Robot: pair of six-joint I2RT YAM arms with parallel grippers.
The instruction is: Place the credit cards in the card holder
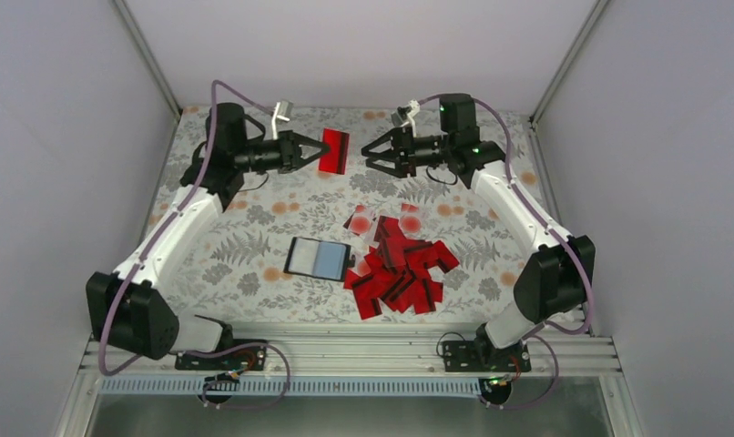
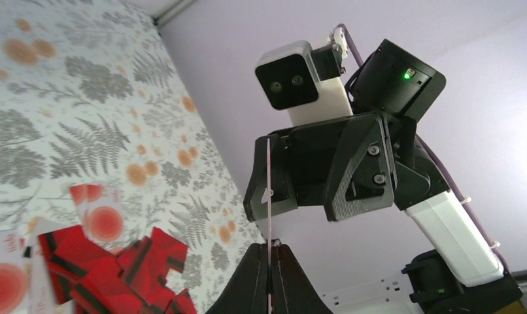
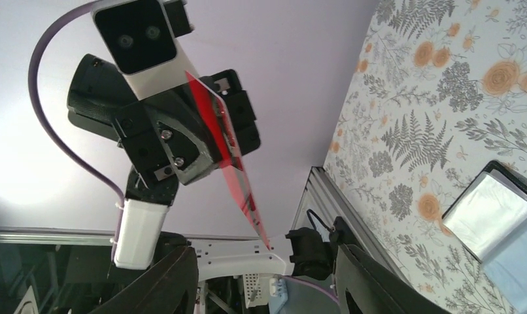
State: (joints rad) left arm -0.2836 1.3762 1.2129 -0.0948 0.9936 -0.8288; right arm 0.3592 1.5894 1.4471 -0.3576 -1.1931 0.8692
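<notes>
1. Pinching one flat red black-striped credit card (image 1: 335, 151), the left gripper (image 1: 321, 151) holds it above the floral cloth (image 1: 254, 246).
2. The black folding card holder (image 1: 319, 258) lies open on the cloth, with loose red cards (image 1: 400, 270) heaped just to its right.
3. The right gripper (image 1: 367, 152) faces the held card, jaws spread.

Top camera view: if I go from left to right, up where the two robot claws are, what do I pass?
left gripper → the red credit card it pinches → a little gap → right gripper, open and holding nothing.
</notes>
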